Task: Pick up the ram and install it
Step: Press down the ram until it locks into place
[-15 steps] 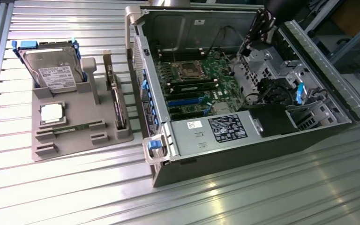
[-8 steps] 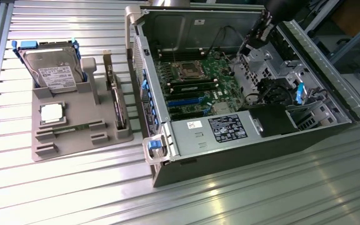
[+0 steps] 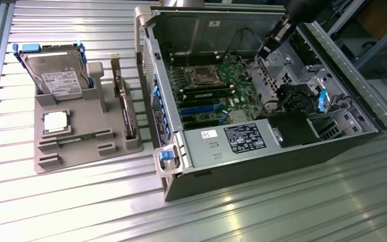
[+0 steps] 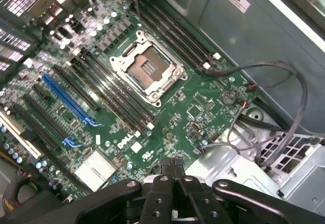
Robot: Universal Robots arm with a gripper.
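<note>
The ram [image 3: 205, 93] looks like the slim green stick with dark chips lying in the holders of the grey tray, just in front of the processor. In the wrist view a bank of long dark slots [image 4: 119, 99] runs alongside the open socket [image 4: 147, 71], and the stick is out of view. My gripper [image 3: 275, 39] hangs high over the case's far corner, at the exterior view's right. Its black fingertips [image 4: 171, 163] are shut together with nothing between them, well above the board.
The open PC case [image 3: 267, 156] has a power supply [image 3: 244, 138] at its near end, with loose cables [image 4: 284, 97] and drive cages beside the board. A grey tray [image 3: 79, 156] at the exterior view's left holds a hard drive [image 3: 59, 75], a silver processor [image 3: 56, 122], the ram and an expansion card [image 3: 126, 108].
</note>
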